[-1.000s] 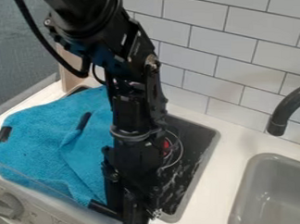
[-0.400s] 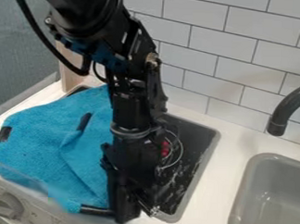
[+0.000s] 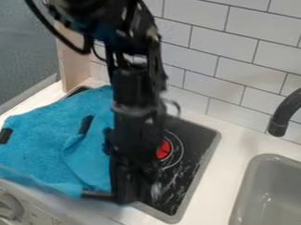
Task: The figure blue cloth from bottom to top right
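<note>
The gripper [image 3: 135,194] hangs low at the bottom centre, over the left front edge of the dark stove top. It is shut on the bottom right corner of the blue cloth [image 3: 43,138], by a black strip that runs from that corner to the gripper. The rest of the cloth spreads over the left part of the stove, with a raised fold near its middle and further black strips on it. The arm covers the cloth's right edge.
Right of the arm, a red spot marks a burner on the dark stove top [image 3: 198,158]. A grey sink [image 3: 271,202] and a dark faucet [image 3: 283,112] stand at the right. A knob [image 3: 8,206] is at lower left, a tiled wall behind.
The gripper first shifted slightly left and has since moved up in the view. The cloth's bottom right corner has come up with it, and more of the red burner spot is exposed.
</note>
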Motion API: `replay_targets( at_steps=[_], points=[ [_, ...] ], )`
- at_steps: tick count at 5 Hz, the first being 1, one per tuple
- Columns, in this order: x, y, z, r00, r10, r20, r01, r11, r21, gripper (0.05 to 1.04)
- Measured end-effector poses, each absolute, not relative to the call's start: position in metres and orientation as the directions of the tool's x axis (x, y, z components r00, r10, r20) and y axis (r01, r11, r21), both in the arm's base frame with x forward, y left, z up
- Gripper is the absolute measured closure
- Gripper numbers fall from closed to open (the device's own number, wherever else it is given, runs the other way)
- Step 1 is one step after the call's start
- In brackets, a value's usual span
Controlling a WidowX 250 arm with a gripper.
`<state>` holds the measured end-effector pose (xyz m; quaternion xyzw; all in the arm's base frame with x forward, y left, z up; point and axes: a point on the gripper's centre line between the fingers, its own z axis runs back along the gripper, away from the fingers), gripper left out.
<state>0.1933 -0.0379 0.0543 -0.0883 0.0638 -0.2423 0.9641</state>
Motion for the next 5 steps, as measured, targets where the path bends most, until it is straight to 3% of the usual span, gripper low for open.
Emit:
replay_targets(
  at_steps=[2, 5],
  points=[
    [0.231, -0.009, 0.087, 0.920, -0.392, -0.015, 0.376, 0.891, -0.254, 1.033],
    [0.302, 0.037, 0.098, 0.967, -0.254, 0.013, 0.247, 0.925, -0.290, 1.033]
  ],
)
